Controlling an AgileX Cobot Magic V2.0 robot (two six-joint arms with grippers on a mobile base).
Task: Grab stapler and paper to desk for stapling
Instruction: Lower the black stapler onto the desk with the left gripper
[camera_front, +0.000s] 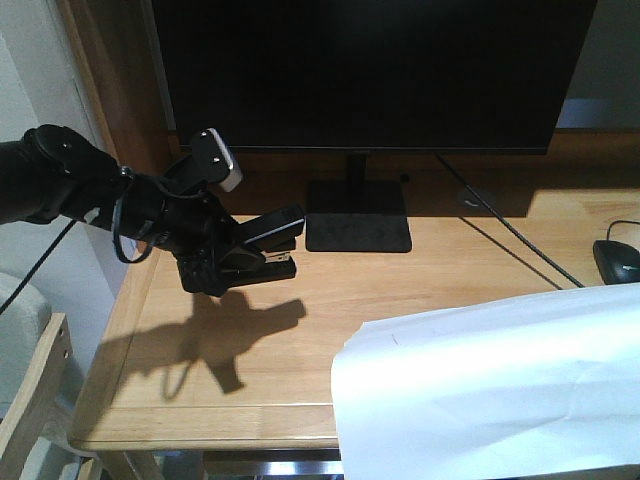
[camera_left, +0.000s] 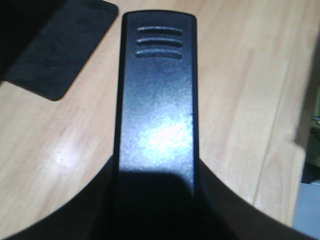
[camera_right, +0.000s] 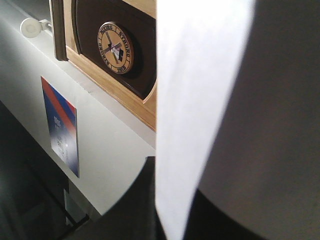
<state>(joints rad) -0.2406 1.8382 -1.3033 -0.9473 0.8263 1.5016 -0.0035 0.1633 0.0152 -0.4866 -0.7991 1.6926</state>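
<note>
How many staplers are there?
1. The stapler is in the left gripper, over the desk beside the monitor stand. More could hide under the paper.

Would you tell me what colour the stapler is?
Black; the stapler shows best in the exterior front-facing view.

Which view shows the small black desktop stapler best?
Exterior front-facing: the whole small black stapler, hinged open, held in the left gripper. Left wrist shows only its ridged top, close up; right wrist shows none, just the white paper sheet.
</note>
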